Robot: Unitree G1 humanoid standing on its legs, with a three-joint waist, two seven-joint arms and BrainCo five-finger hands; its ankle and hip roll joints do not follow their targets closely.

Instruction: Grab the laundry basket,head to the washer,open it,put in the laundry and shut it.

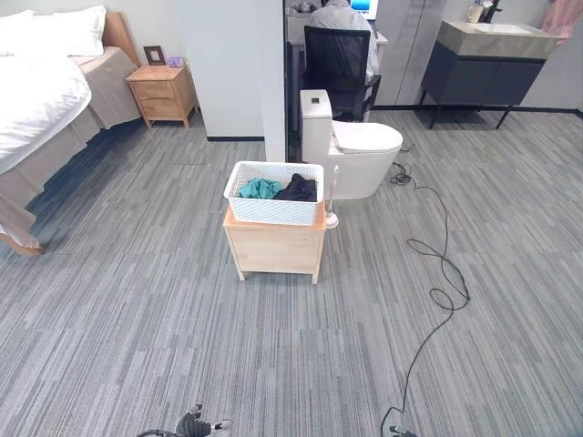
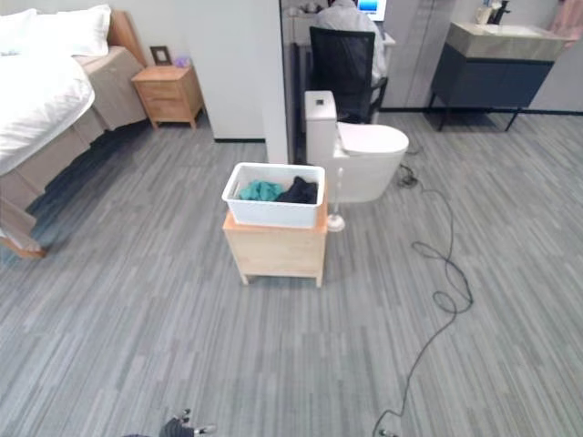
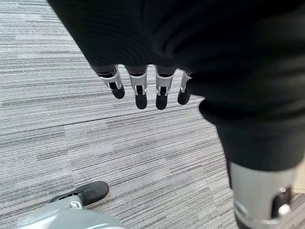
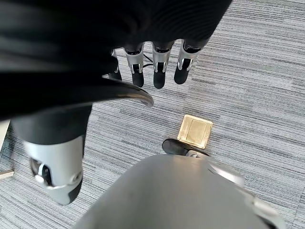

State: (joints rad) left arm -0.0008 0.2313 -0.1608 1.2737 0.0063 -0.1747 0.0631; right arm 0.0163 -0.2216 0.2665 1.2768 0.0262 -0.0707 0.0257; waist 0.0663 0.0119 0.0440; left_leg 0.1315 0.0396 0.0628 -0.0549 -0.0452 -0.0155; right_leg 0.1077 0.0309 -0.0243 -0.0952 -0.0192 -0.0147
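A white perforated laundry basket (image 1: 271,208) stands on a small wooden stand (image 1: 273,248) in the middle of the room, some way ahead of me. Teal cloth (image 1: 259,188) and dark cloth (image 1: 297,189) lie inside it. My left hand (image 3: 147,86) hangs by my side over the grey carpet, fingers straight and relaxed, holding nothing. My right hand (image 4: 155,64) hangs the same way above the carpet, fingers straight and empty.
A white toilet (image 1: 351,146) stands just behind the basket, with a white pillar (image 1: 271,73) beside it. A bed (image 1: 41,100) and nightstand (image 1: 162,91) are at the far left. A person sits in a black chair (image 1: 337,59) behind. A dark vanity (image 1: 483,73) is far right. A brass floor plate (image 4: 195,131) lies in the carpet near my right hand.
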